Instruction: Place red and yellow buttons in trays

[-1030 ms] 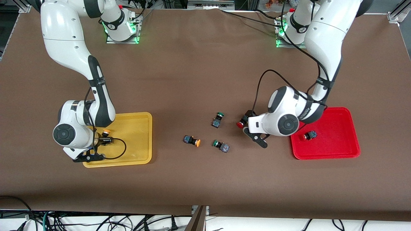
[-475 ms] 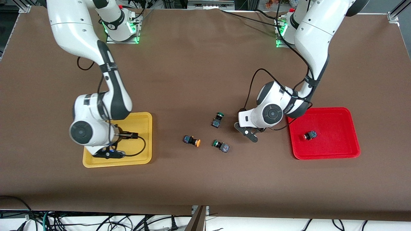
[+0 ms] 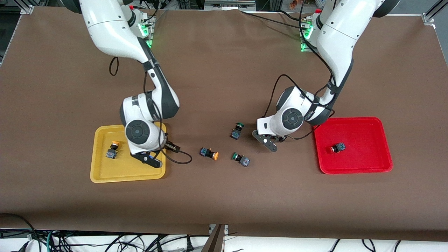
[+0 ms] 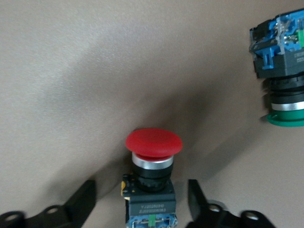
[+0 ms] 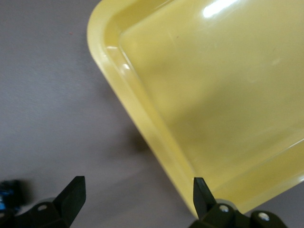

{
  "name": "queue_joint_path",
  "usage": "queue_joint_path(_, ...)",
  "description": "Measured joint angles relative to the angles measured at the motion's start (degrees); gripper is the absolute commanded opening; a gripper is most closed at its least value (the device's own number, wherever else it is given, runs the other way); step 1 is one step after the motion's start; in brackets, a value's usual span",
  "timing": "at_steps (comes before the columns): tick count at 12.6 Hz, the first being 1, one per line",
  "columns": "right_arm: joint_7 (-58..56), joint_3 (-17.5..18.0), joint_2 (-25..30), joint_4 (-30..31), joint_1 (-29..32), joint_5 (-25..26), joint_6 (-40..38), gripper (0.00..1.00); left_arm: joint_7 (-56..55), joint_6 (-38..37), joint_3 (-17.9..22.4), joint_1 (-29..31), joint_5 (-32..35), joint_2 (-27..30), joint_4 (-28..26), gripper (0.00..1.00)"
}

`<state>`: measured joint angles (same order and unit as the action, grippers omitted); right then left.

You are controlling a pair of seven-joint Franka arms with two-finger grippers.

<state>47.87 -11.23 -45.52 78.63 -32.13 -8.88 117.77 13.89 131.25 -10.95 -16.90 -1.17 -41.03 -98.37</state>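
Red button (image 4: 153, 142) base cut off between end-effector fingers (image 4: 80, 202)

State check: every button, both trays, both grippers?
Yellow tray: holds one yellow button.
Red tray: holds one red button.
Second yellow button: on its side on the table, outside the trays.
Second red button: on the table between the left gripper's open fingers, not gripped.
Two green buttons: lying on the table.
Left gripper: open.
Right gripper: open, empty, over the yellow tray's rim.
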Motion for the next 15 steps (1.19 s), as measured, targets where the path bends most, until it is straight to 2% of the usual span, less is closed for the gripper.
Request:
queue_joint_path(4, 20.5, 0.1, -2.1, 0.1, -4.8, 0.0, 10.4, 1.0, 0.0, -0.3, 0.5, 0.2, 0.0, 1.0, -0.1, 0.0)
queue_joint_path(7, 35.3, 0.1, -4.5, 0.1, -7.3, 0.0, 17.4, 1.0, 0.5, -5.4, 2.0, 2.4, 0.0, 3.4, 0.0, 0.0)
queue_joint_path(12, 47.1, 0.1, -5.4, -0.8, -7.7, 0.0, 19.5, 1.0, 18.0, -20.2, 2.7, 16.7, 0.7, 8.9, 4.7, 0.0)
queue_joint_path(14, 50.9, 0.2, -5.4, -1.3, -7.9, 0.0, 19.5, 1.0, 25.5, -21.6, 2.8, 20.9, 5.7, 9.5, 5.5, 0.0)
queue_joint_path(15, 52.3, 0.6, -5.4, -1.6, -8.0, 0.0, 19.5, 1.0, 27.9, -21.7, 2.8, 22.4, 8.0, 9.4, 5.4, 0.06)
